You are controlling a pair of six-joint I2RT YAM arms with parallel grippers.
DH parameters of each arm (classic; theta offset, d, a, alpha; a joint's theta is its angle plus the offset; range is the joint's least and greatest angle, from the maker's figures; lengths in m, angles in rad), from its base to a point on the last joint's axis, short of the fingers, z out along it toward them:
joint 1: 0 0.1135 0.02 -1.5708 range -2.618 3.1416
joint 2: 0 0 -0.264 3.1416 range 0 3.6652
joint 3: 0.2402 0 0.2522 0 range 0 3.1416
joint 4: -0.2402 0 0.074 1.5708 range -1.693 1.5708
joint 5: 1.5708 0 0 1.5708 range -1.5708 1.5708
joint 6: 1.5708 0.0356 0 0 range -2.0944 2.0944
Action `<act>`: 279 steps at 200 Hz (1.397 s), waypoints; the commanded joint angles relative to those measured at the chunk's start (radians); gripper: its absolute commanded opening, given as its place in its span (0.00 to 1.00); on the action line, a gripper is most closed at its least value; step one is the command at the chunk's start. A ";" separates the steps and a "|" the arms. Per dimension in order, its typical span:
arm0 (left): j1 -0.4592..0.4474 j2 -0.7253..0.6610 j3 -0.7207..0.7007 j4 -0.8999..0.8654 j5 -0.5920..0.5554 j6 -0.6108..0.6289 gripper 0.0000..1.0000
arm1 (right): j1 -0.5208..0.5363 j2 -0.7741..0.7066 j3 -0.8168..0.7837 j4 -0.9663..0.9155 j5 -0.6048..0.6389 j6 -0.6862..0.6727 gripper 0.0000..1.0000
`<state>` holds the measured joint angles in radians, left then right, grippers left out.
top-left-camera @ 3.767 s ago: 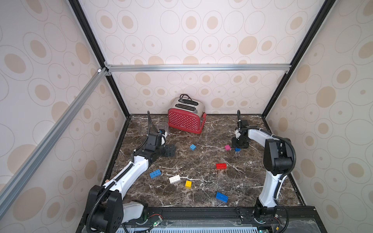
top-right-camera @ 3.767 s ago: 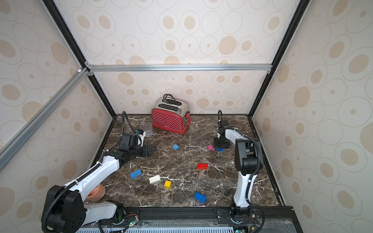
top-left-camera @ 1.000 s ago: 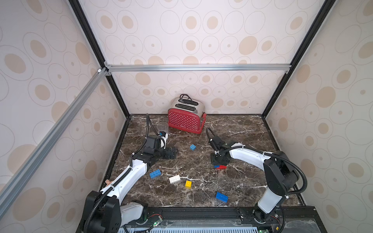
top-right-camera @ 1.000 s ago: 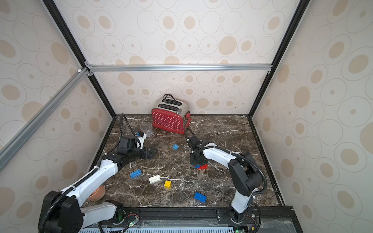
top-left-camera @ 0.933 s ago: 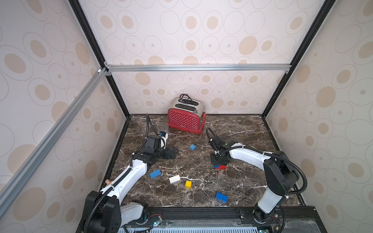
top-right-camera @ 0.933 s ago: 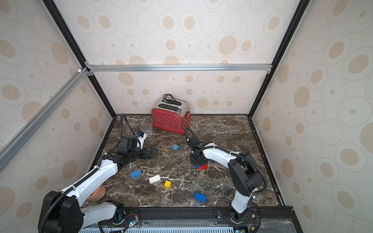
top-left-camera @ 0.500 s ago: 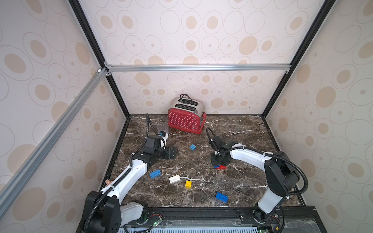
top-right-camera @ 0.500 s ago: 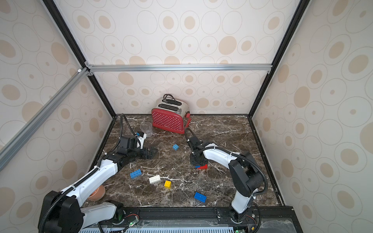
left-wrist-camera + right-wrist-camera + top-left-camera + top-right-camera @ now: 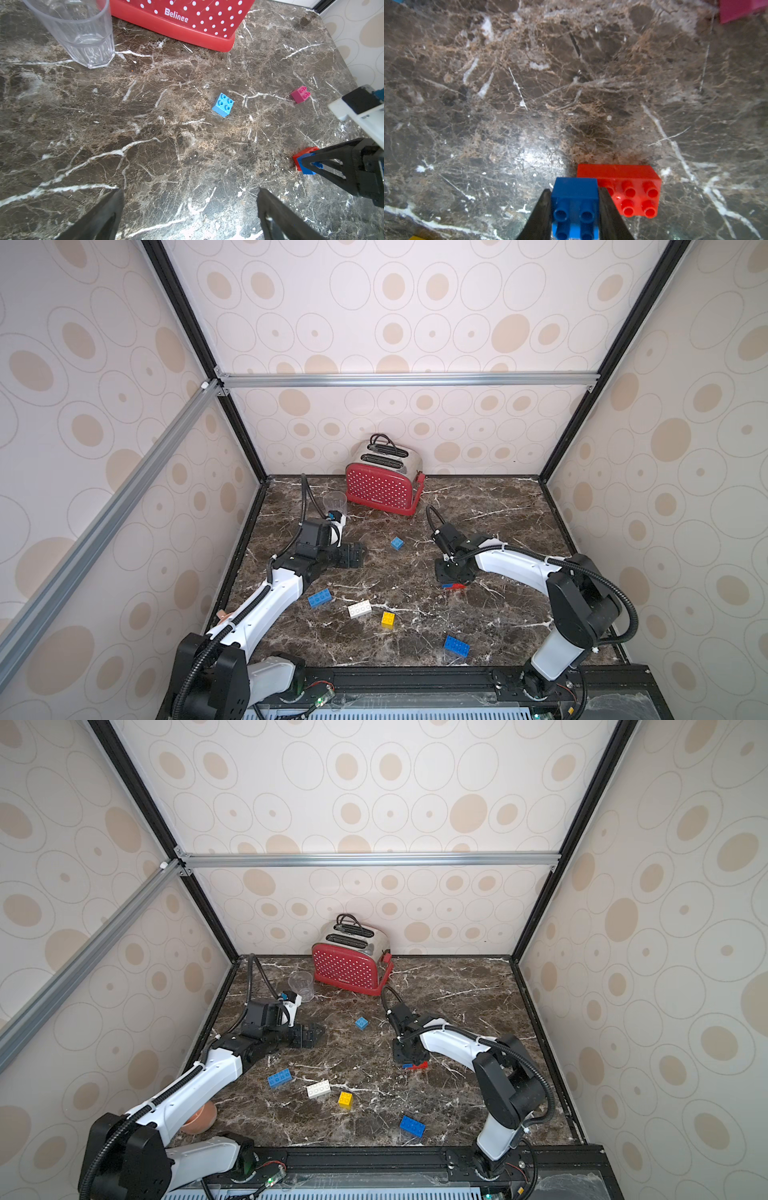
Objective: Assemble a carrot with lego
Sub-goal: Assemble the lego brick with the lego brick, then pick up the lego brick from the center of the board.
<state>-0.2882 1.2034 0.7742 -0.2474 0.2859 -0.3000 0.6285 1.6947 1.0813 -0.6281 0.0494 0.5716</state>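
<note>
Looking down in both top views on a dark marble tabletop (image 9: 498, 510): right gripper (image 9: 453, 577) low over a flat red studded plastic brick (image 9: 458, 585) near the middle; left gripper (image 9: 356, 554) well apart, beside a clear plastic tumbler (image 9: 335, 502), jaws spread wide and empty. Scattered loose towards the front: long blue brick (image 9: 320, 598), white brick (image 9: 360, 609), small yellow brick (image 9: 388, 619), second blue brick (image 9: 456, 646); small light-blue brick (image 9: 397, 543) nearer a red polka-dot toaster (image 9: 380, 489) at the back.

Seen from the left wrist: small pink brick (image 9: 300, 94) lying alone, beyond the red one.

Seen from the right wrist: jaws clamped on a small dark-blue four-stud brick (image 9: 575, 205), set over one end of the red brick; fully seated or not, cannot tell.

Judged as the first join of the carrot, nothing else stacked. Next: pressing straight down until studs lock, then releasing without dragging the pair sideways.
</note>
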 commanded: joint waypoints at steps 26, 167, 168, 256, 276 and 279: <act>-0.004 -0.008 0.004 0.002 -0.001 -0.001 0.99 | 0.010 0.030 -0.013 -0.084 0.004 0.025 0.08; -0.004 -0.002 0.008 0.009 -0.005 -0.003 0.99 | -0.019 -0.065 0.099 -0.132 0.005 -0.006 0.57; -0.004 -0.002 0.008 0.009 -0.005 -0.002 0.99 | -0.022 -0.066 0.100 -0.133 0.006 -0.007 0.57; -0.003 0.004 0.006 0.019 0.021 -0.026 0.99 | -0.340 0.092 0.239 -0.067 0.017 -0.217 0.63; -0.005 0.003 0.001 0.018 0.017 -0.028 0.99 | -0.385 0.154 0.288 -0.053 -0.026 -0.253 0.73; -0.003 0.002 0.001 0.018 0.017 -0.026 0.99 | -0.388 0.163 0.295 -0.050 -0.032 -0.259 0.75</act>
<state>-0.2882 1.2037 0.7742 -0.2409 0.2947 -0.3157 0.2790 1.7954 1.3228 -0.6903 0.0608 0.3943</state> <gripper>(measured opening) 0.992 0.699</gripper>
